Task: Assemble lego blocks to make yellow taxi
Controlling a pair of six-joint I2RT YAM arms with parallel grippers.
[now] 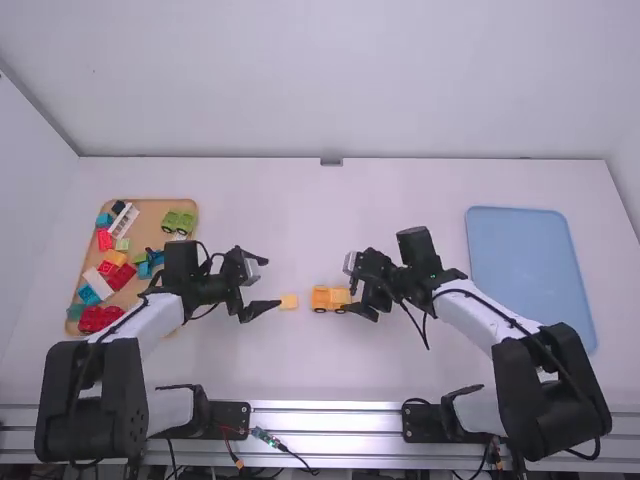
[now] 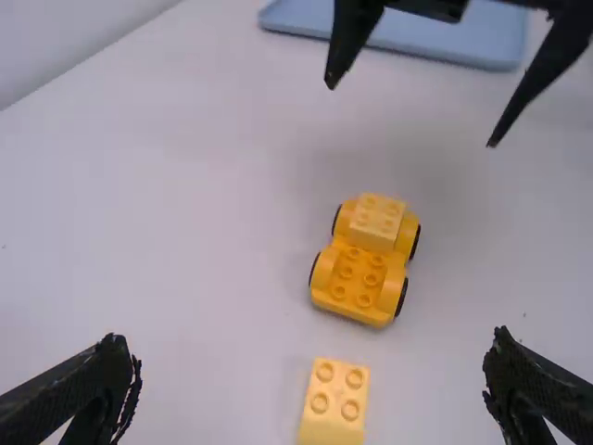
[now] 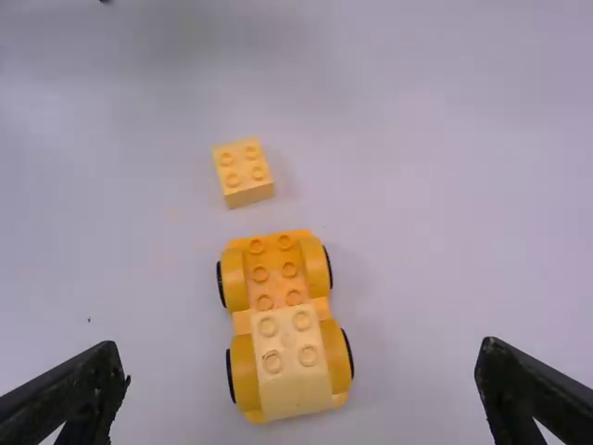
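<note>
Open, my left gripper (image 1: 262, 285) stands just left of the loose yellow block (image 1: 289, 301); my right gripper (image 1: 362, 289), also open, is at the right end of the yellow car base (image 1: 325, 299). In the left wrist view the wide-apart left gripper (image 2: 310, 385) has the loose block (image 2: 334, 403) between and below its fingers, and the car base (image 2: 361, 269) lies farther off. From the right wrist, the right gripper (image 3: 301, 371) spans the car base (image 3: 261, 278), which carries a pale yellow block (image 3: 292, 362) on one end. The loose block (image 3: 243, 172) lies apart from the car.
A wooden tray (image 1: 150, 215) at the left holds several coloured blocks and a green wheeled piece (image 1: 178, 221). At the right lies a blue tray (image 1: 520, 250). The two grippers face each other across the middle of the white table (image 1: 320, 365).
</note>
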